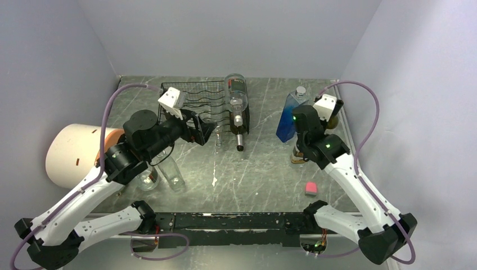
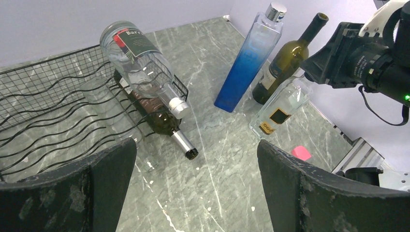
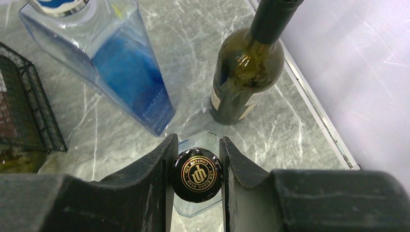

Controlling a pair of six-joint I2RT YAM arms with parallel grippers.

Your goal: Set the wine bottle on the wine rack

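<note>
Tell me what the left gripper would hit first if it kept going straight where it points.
Likely bare table, beside the dark bottle's neck jutting from the wine rack; depth unclear.

Between the right end effector's (image 3: pixel 197 159) fingers only the black cap (image 3: pixel 197 175) shows; the clear bottle (image 3: pixel 196 142) beneath is mostly hidden. Beyond it, the blue bottle (image 3: pixel 125 72) and green bottle (image 3: pixel 244 77) lose their tops at the frame edge.

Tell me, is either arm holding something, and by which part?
The right jaws clamp the clear glass bottle by its black cap; left jaws hold nothing.
</note>
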